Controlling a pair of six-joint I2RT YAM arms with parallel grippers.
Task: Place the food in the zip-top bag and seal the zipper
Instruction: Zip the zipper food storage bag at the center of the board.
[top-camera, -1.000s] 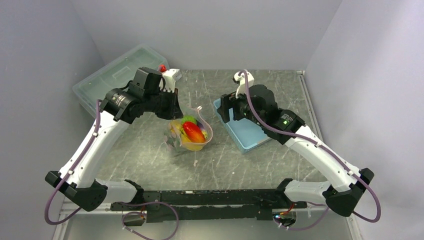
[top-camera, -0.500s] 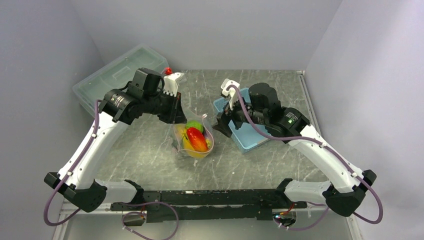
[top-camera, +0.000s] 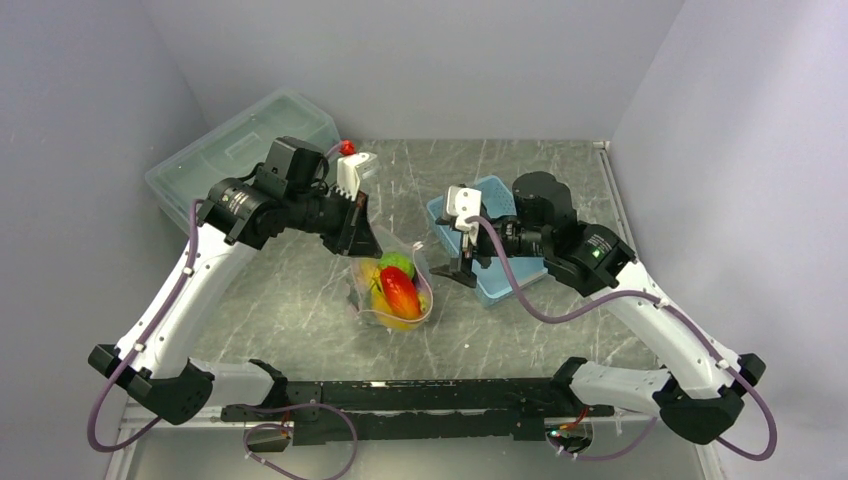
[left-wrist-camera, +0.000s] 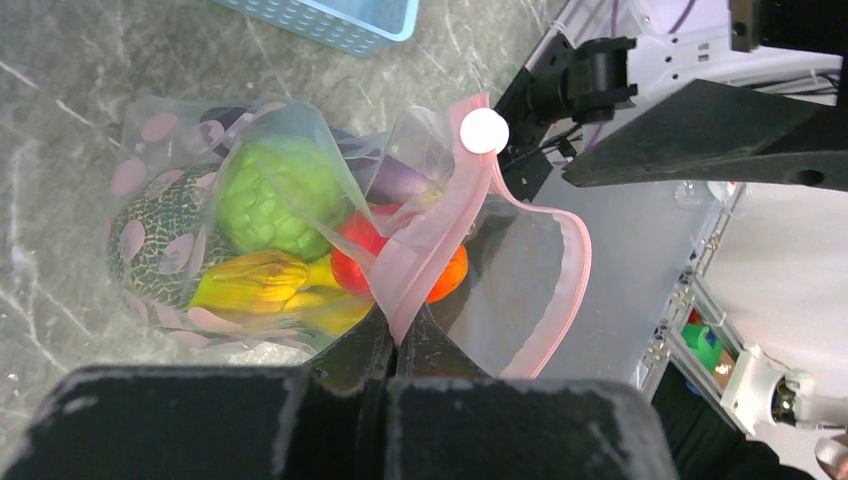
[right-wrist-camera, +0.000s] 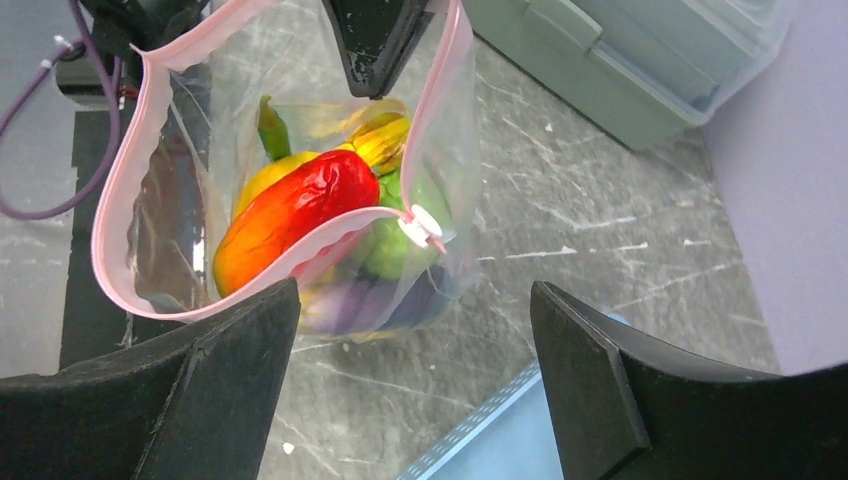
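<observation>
The bag (top-camera: 392, 292) is held up between the grippers, mouth gaping, with the food (top-camera: 398, 288) inside: red, yellow and green pieces. Its zipper (left-wrist-camera: 437, 250) is unsealed, so closing it seems to be what remains. The left gripper (top-camera: 363, 238) pinches the bag's rim. The right gripper (top-camera: 463, 262), jaws spread and empty, faces the mouth. A second ago it was over the basket (top-camera: 505, 275), and the bag sat farther back.
</observation>
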